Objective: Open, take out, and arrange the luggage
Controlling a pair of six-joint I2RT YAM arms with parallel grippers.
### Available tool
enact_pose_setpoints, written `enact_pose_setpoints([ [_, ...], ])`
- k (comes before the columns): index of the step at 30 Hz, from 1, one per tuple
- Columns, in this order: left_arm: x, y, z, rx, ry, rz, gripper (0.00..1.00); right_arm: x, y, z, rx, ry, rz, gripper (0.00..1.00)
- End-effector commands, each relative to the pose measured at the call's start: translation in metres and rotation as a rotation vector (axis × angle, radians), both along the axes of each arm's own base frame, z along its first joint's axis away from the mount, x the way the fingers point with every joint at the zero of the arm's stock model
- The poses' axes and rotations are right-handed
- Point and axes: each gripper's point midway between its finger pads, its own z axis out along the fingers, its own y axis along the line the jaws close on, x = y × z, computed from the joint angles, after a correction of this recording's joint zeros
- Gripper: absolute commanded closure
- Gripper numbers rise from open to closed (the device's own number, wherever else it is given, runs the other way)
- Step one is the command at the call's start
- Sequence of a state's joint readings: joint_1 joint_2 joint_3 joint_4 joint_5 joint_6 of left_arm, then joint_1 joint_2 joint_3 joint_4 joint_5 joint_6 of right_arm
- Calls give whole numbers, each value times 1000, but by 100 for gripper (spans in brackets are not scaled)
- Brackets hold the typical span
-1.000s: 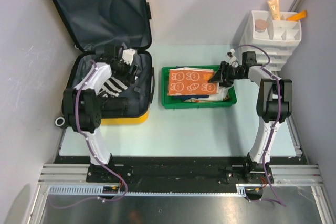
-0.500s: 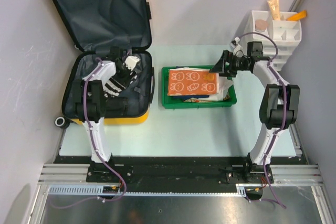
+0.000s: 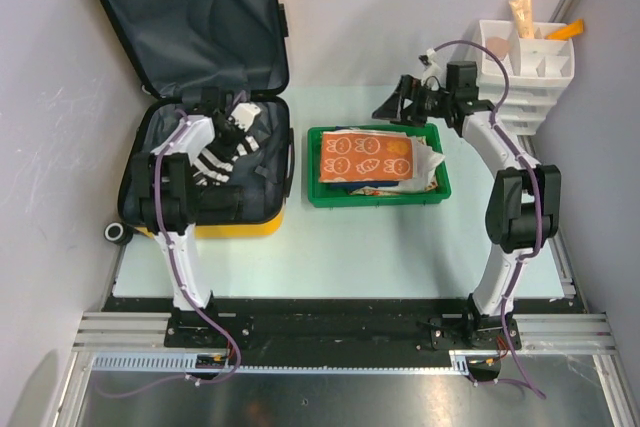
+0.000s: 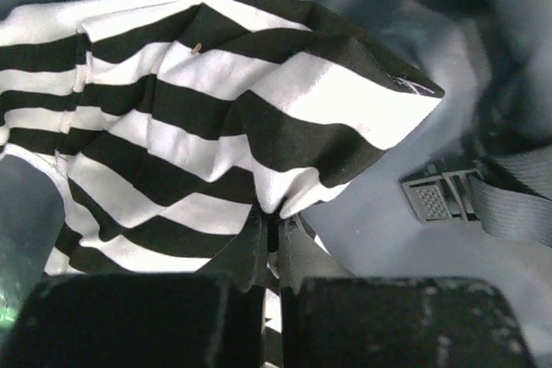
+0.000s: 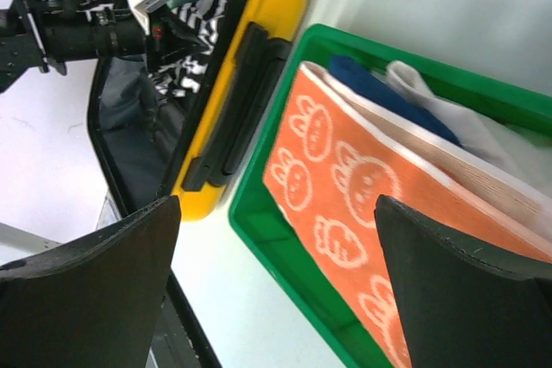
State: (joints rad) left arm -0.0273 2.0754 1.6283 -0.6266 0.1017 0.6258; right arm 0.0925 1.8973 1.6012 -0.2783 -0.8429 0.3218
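The yellow luggage [image 3: 240,225] lies open at the left, its lid [image 3: 185,22] flat against the back and its dark grey lining showing. A black-and-white striped cloth [image 3: 212,159] lies in the lower half. My left gripper [image 3: 236,125] reaches into that half. In the left wrist view the left gripper [image 4: 274,223] is shut on a fold of the striped cloth [image 4: 172,127]. My right gripper [image 3: 396,107] hangs open over the far rim of the green tray [image 3: 318,193], holding nothing. In the right wrist view the right gripper [image 5: 276,273] frames the tray's near corner and the luggage shell [image 5: 259,32].
The green tray [image 5: 285,265] holds a folded orange cloth with white bunny print [image 3: 366,157] on top of blue and white cloths. A white compartmented organizer [image 3: 525,62] stands at the back right. A grey strap with a buckle [image 4: 440,197] lies in the luggage.
My left gripper has closed on the striped cloth. My right gripper has opened wide and moved left and back, from the tray's right end to its far rim.
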Motion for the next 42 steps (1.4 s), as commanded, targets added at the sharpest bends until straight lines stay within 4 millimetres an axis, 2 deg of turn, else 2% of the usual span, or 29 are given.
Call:
enact_pose_setpoints([
  [1,-3,-30,42,-177,-75,-67,100,10,25,40,53,-93,6,0],
  [2,-4,-33,58,-196,-105,-69,100,10,30,40,64,-74,2,0],
  [5,-9,-41,81,-240,-142,-83,100,8,50,36,67,-51,28,0],
  [10,-18,-50,109,-291,-185,-94,100,1,79,37,88,-50,78,0],
  [14,-29,-62,142,-365,-233,-119,100,-6,103,32,127,3,102,0],
  [20,-43,-93,177,-514,-244,-132,100,-24,143,16,208,169,150,0],
  [22,-47,-105,181,-549,-231,-136,100,-30,156,10,248,221,174,0],
  [25,-57,-129,179,-570,-202,-164,100,-40,176,18,311,232,247,0],
  [27,-63,-143,178,-579,-185,-190,100,-39,183,26,326,221,262,0],
  [32,-77,-169,176,-604,-152,-233,100,-29,192,20,392,288,239,0],
  [36,-85,-179,177,-601,-151,-264,100,-25,199,24,434,326,226,0],
  [42,-105,-187,166,-575,-136,-331,100,-21,200,27,454,323,218,0],
])
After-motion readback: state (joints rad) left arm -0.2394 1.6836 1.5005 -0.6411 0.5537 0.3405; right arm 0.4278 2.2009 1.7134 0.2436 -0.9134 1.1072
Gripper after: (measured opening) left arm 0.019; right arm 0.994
